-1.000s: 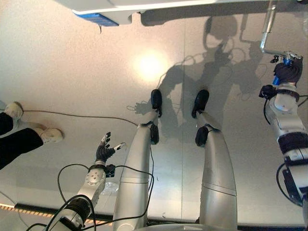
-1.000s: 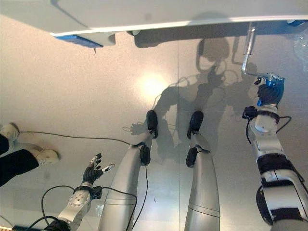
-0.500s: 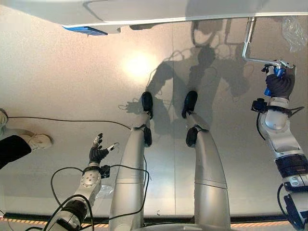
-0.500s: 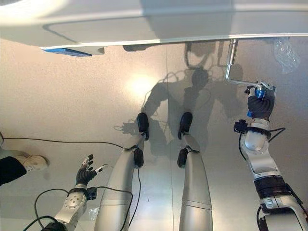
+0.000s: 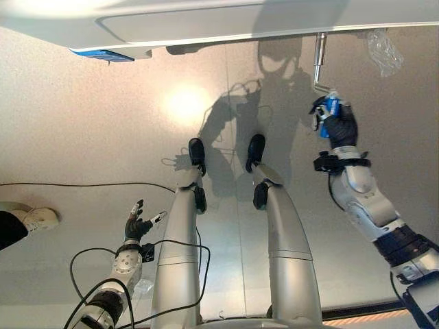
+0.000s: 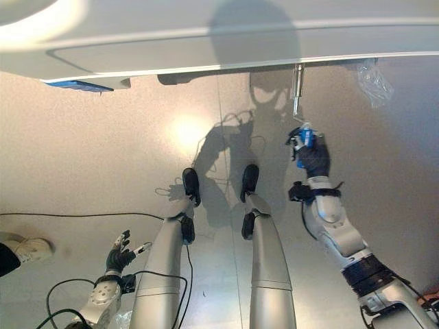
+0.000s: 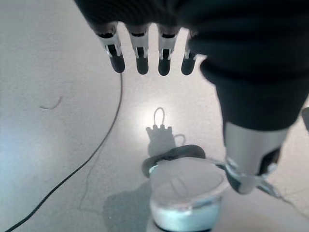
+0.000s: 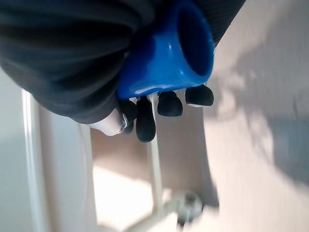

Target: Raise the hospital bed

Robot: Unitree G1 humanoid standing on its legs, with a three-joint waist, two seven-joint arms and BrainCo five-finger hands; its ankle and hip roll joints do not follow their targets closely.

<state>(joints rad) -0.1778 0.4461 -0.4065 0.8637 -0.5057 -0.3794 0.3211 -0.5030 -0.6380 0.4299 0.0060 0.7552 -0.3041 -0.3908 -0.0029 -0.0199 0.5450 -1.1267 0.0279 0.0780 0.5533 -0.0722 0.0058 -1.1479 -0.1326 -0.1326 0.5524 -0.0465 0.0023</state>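
Left eye view: the hospital bed [image 5: 206,20] edge is seen along the top, above the floor [image 5: 82,123]. A metal crank [image 5: 319,65] hangs from the bed's underside at right; its blue handle [image 5: 330,110] is gripped by the right hand [image 5: 337,127], fingers curled round it. The left hand [image 5: 137,223] is held low over the floor, fingers straight and spread. A person's shoe [image 5: 34,219] is seen at the left edge.

Right eye view: same layout; a clear plastic wrap [image 6: 374,82] lies on the floor right of the crank.

Left wrist view: fingers [image 7: 140,50] are seen straight, holding nothing, over the floor.

Right wrist view: dark-tipped fingers [image 8: 166,104] are wrapped round the blue handle, the bed frame beside it.
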